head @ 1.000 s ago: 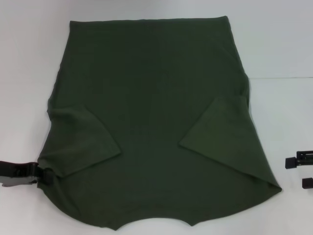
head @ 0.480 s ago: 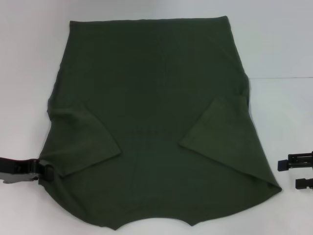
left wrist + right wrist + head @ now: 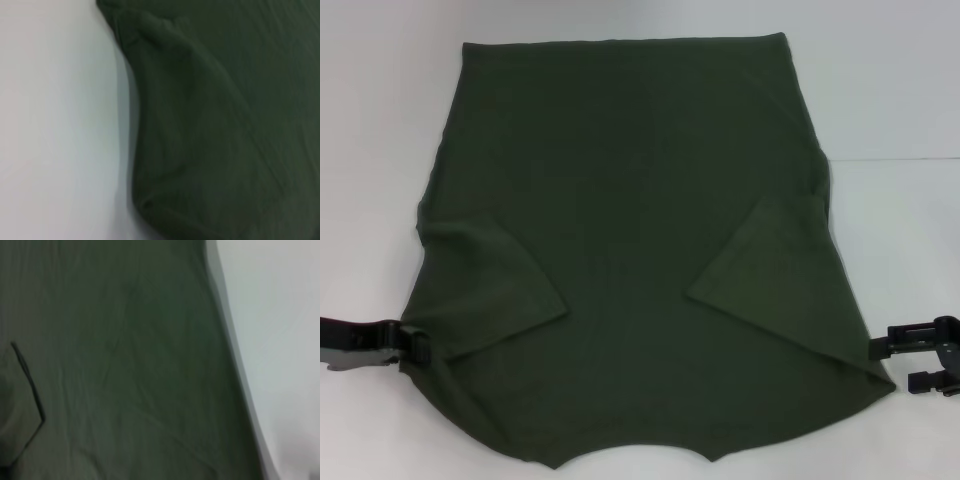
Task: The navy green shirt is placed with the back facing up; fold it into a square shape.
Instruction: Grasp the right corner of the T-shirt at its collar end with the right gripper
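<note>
The navy green shirt lies spread flat on the white table, with both short sleeves folded inward over its body. My left gripper sits at the shirt's near left edge, against the fabric just below the folded left sleeve. My right gripper is open beside the shirt's near right corner, its upper fingertip reaching the cloth edge. The left wrist view shows the shirt's rumpled edge against the table. In the right wrist view the shirt fills most of the picture.
White table surrounds the shirt on the left, right and far sides. The shirt's neckline lies near the bottom of the head view. A faint seam in the table surface runs along the right side.
My right gripper has come in leftward from the picture's edge to the shirt's near right corner. My left gripper has shifted slightly up and right along the shirt's left edge.
</note>
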Available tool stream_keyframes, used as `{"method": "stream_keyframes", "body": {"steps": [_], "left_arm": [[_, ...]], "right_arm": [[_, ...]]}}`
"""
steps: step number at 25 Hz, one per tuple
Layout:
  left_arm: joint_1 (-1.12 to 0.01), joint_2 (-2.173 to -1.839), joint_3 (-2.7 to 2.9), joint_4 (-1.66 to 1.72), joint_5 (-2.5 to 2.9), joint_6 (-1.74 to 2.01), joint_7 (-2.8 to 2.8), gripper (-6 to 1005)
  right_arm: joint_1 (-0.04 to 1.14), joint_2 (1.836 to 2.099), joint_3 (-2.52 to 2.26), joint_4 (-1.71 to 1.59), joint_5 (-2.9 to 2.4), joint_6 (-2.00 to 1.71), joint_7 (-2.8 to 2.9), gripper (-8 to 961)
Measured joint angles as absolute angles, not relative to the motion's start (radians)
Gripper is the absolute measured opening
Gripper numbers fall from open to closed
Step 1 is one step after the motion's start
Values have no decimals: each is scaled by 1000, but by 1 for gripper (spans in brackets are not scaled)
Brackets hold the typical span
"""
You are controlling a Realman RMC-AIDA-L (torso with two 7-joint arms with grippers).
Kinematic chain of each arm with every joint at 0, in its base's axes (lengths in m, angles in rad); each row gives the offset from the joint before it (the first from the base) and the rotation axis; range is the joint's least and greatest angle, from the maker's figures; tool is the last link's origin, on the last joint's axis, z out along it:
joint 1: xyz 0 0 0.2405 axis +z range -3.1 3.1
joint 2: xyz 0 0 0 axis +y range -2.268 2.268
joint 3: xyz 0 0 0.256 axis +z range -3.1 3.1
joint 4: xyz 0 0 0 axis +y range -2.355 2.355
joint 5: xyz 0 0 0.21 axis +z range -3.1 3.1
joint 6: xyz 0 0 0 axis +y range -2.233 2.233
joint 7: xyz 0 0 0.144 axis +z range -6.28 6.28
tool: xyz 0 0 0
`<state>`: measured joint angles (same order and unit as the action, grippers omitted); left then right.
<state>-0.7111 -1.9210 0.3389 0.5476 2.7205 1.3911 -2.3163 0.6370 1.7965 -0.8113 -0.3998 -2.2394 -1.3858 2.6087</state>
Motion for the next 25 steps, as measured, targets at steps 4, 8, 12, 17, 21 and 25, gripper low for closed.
{"method": "stream_keyframes", "body": {"steps": [4,8,12,17,21,25], "left_arm": [[-713,-1921,339,548,2721,1391,-2318,30],[-716,-1920,339,545,2721,1391,-2318,30],[-718,-1920,340,544,2718,1391,-2318,30],[-719,-1920,341,543,2717,1392,-2318,30],[-720,-1920,340,543,2716,1393,-2318,30],[-720,-1920,339,544,2714,1394,-2317,30]], "right_arm": [[646,1808,-811,-399,-2255,-1381,2599,882],[649,1813,-812,-399,-2256,-1373,2594,871],[650,1820,-811,-399,-2257,-1362,2586,860],[654,1828,-811,-399,-2260,-1356,2580,847],[655,1834,-811,-399,-2260,-1354,2576,836],[659,1839,-808,-399,-2260,-1354,2571,825]]}}
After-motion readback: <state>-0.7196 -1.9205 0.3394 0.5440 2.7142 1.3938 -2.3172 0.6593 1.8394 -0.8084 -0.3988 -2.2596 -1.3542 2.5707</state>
